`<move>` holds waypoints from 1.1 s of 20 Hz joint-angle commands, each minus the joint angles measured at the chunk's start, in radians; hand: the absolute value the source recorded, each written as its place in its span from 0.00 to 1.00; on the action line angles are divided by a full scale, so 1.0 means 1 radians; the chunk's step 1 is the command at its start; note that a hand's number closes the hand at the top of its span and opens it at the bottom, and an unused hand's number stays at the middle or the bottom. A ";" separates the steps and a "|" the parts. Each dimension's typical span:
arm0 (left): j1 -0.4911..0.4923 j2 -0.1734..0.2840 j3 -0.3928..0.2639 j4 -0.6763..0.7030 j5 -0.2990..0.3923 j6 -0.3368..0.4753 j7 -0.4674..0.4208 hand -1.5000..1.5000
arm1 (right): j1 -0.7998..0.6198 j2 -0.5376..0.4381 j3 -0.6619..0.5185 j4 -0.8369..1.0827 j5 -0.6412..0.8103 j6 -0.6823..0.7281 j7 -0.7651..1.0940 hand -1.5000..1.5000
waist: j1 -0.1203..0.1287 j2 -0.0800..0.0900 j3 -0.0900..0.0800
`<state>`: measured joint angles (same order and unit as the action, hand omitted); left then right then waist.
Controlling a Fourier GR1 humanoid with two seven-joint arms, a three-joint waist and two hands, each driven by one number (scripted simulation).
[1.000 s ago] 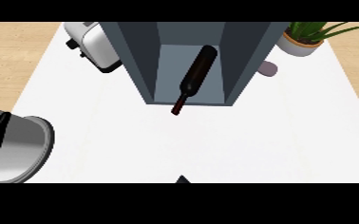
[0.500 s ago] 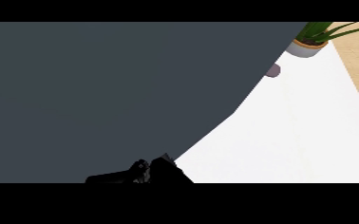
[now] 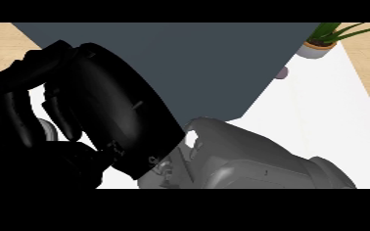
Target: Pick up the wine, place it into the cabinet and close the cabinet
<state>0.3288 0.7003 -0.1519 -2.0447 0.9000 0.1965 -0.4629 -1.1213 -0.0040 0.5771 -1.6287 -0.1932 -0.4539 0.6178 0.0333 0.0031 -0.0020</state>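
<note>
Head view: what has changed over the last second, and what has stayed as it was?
A second ago the open cabinet showed the wine bottle lying inside, with a toaster and a pan on the counter. Now a black hand and grey forearm have risen close to the view, hiding most of the pan; the cabinet's grey surface fills the upper frame. It is the right hand. The potted plant stays at upper right.

Cabinet (image 3: 209,63) matt dark grey; counter (image 3: 318,112) smooth white; hand (image 3: 108,112) glossy black plastic; forearm (image 3: 245,161) grey, satin.
</note>
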 commanded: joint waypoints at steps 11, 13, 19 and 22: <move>-0.034 -0.048 0.056 0.056 -0.033 -0.028 0.040 0.00 | -0.082 -0.037 -0.256 0.447 -0.041 0.229 -0.265 1.00 | -0.017 0.003 0.001; -0.034 -0.052 0.039 0.036 -0.055 -0.011 0.042 0.00 | -0.064 -0.025 -0.245 0.537 -0.020 0.238 -0.370 1.00 | -0.006 0.008 0.001; -0.019 -0.065 0.010 0.005 -0.069 -0.015 0.050 0.00 | -0.098 -0.066 -0.244 0.575 -0.025 0.254 -0.387 1.00 | -0.009 0.008 0.001; -0.063 -0.073 0.020 0.015 -0.067 0.013 0.058 0.00 | -0.084 -0.098 -0.240 0.602 -0.021 0.256 -0.426 1.00 | -0.027 0.014 0.001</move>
<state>0.2941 0.6424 -0.1193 -2.0357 0.8443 0.1897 -0.4090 -1.2541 0.0004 0.4131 -1.1445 -0.2460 -0.1672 0.2168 0.0485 -0.0274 -0.0342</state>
